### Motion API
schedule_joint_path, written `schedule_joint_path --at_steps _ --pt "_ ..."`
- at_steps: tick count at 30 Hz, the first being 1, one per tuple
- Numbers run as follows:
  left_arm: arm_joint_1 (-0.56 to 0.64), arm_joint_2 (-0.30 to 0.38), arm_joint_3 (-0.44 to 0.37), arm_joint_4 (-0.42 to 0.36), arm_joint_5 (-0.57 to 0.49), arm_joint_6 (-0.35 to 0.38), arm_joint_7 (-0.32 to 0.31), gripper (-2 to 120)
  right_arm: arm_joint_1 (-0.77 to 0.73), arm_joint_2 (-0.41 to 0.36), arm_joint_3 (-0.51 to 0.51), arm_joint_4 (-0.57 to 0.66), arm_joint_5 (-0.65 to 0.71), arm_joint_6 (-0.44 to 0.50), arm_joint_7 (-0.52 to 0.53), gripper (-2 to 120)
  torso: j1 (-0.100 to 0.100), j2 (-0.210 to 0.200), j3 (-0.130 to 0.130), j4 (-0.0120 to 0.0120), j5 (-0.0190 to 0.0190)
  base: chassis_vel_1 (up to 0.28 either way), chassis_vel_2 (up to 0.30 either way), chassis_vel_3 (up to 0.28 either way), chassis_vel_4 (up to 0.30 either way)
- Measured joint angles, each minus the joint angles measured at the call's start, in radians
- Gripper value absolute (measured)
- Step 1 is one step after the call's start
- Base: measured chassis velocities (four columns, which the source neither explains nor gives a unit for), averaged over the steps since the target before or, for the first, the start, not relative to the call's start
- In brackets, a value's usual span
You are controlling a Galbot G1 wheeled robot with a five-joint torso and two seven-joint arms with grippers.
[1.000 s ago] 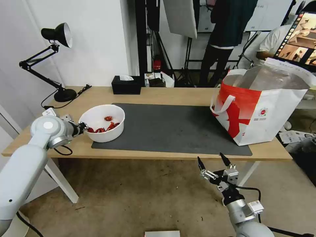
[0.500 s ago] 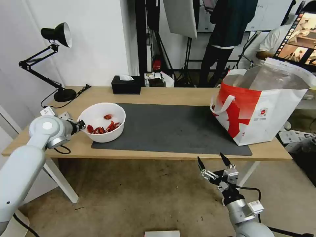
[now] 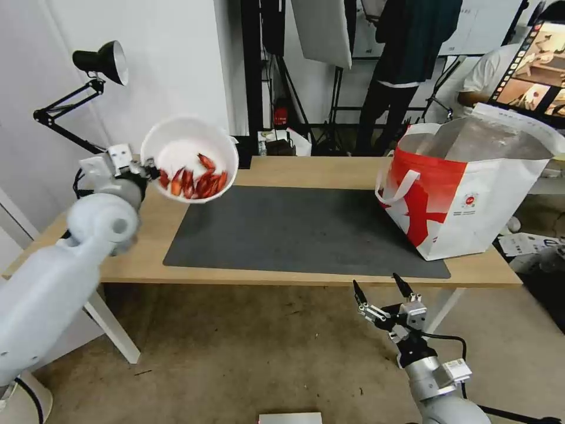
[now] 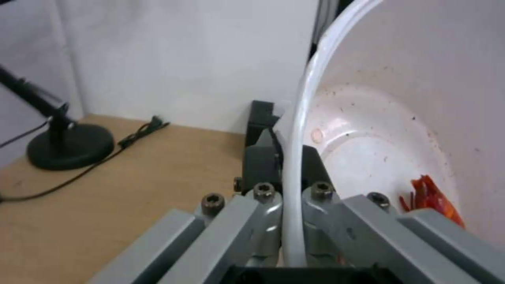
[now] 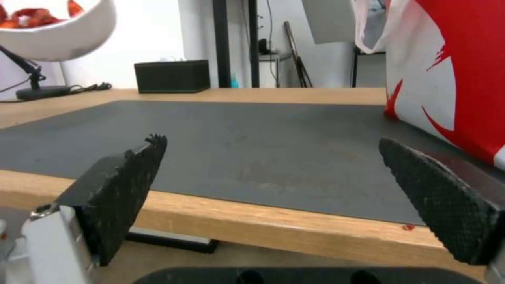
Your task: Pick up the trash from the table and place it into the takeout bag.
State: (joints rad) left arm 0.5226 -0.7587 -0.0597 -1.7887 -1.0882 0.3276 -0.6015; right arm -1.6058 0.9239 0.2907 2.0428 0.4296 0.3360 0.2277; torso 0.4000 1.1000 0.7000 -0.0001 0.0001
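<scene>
left hand gripping bowl, bag logo (perhaps illegible)

A second ago the white bowl sat on the counter at the mat's left corner; now the left gripper, jaws clamped on its rim, has lifted it clear and tipped it, and the red scraps have slid into its low side
</scene>
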Motion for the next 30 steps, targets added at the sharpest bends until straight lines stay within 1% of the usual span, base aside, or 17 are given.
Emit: schedule_joint_path --at_steps 2,3,7,9,10,13,14,17,18,20,21,22,24,25,26,28,30 --pt "-0.039 -0.021 0.05 0.009 0.05 -0.003 0.014 0 0.0 0.0 0.0 0.0 0.0 0.0 0.0 100 0.0 0.0 0.0 0.0001 -0.0001 0.0 0.0 0.0 0.0" --pt "-0.039 -0.021 0.05 0.009 0.05 -0.003 0.014 0 0.0 0.0 0.0 0.0 0.0 0.0 0.0 100 0.0 0.0 0.0 0.0001 -0.0001 0.0 0.0 0.0 0.0" --pt "-0.136 -0.053 0.12 0.021 0.029 0.017 0.015 0 0.0 0.0 0.0 0.0 0.0 0.0 0.0 100 0.0 0.0 0.0 0.0004 0.0002 0.0 0.0 0.0 0.0" --pt "-0.222 -0.095 0.185 0.051 -0.01 0.033 0.003 0 0.0 0.0 0.0 0.0 0.0 0.0 0.0 100 0.0 0.0 0.0 0.0003 -0.0001 0.0 0.0 0.0 0.0" --pt "-0.222 -0.095 0.185 0.051 -0.01 0.033 0.003 0 0.0 0.0 0.0 0.0 0.0 0.0 0.0 100 0.0 0.0 0.0 0.0003 -0.0001 0.0 0.0 0.0 0.0" --pt "-0.38 -0.2 0.304 0.123 -0.096 0.065 -0.043 0 0.0 0.0 0.0 0.0 0.0 0.0 0.0 100 0.0 0.0 0.0 0.0002 0.0001 0.0 0.0 0.0 0.0" --pt "-0.38 -0.2 0.304 0.123 -0.096 0.065 -0.043 0 0.0 0.0 0.0 0.0 0.0 0.0 0.0 100 0.0 0.0 0.0 0.0002 0.0001 0.0 0.0 0.0 0.0" --pt "-0.556 -0.35 0.381 0.215 -0.23 0.116 -0.096 0 0.0 0.0 0.0 0.0 0.0 0.0 0.0 100 0.0 0.0 0.0 -0.0006 0.0009 0.0 0.0 0.0 0.0" --pt "-0.556 -0.35 0.381 0.215 -0.23 0.116 -0.096 0 0.0 0.0 0.0 0.0 0.0 0.0 0.0 100 0.0 0.0 0.0 -0.0006 0.0009 0.0 0.0 0.0 0.0" --pt "-0.654 -0.46 0.406 0.303 -0.303 0.135 -0.127 0 0.0 0.0 0.0 0.0 0.0 0.0 0.0 100 0.0 0.0 0.0 -0.0006 0.0008 0.0 0.0 0.0 0.0" --pt "-0.679 -0.497 0.41 0.335 -0.321 0.141 -0.136 0 0.0 0.0 0.0 0.0 0.0 0.0 0.0 100 0.0 0.0 0.0 -0.0002 0.0008 0.0 0.0 0.0 0.0" --pt "-0.679 -0.497 0.41 0.335 -0.321 0.141 -0.136 0 0.0 0.0 0.0 0.0 0.0 0.0 0.0 100 0.0 0.0 0.0 -0.0002 0.0008 0.0 0.0 0.0 0.0" --pt "-0.734 -0.604 0.414 0.435 -0.358 0.162 -0.161 0 0.0 0.0 0.0 0.0 0.0 0.0 0.0 100 0.0 0.0 0.0 -0.0002 0.0004 0.0 0.0 0.0 0.0" --pt "-0.745 -0.634 0.415 0.459 -0.365 0.171 -0.167 0 0.0 0.0 0.0 0.0 0.0 0.0 0.0 100 0.0 0.0 0.0 0.0 0.0003 0.0 0.0 0.0 0.0" --pt "-0.745 -0.634 0.415 0.459 -0.365 0.171 -0.167 0 0.0 0.0 0.0 0.0 0.0 0.0 0.0 100 0.0 0.0 0.0 0.0 0.0003 0.0 0.0 0.0 0.0" --pt "-0.767 -0.719 0.421 0.527 -0.367 0.194 -0.178 0 0.0 0.0 0.0 0.0 0.0 0.0 0.0 100 0.0 0.0 0.0 -0.0001 0.0004 0.0 0.0 0.0 0.0" --pt "-0.77 -0.745 0.423 0.546 -0.366 0.199 -0.18 0 0.0 0.0 0.0 0.0 0.0 0.0 0.0 100 0.0 0.0 0.0 0.0001 0.0004 0.0 0.0 0.0 0.0"
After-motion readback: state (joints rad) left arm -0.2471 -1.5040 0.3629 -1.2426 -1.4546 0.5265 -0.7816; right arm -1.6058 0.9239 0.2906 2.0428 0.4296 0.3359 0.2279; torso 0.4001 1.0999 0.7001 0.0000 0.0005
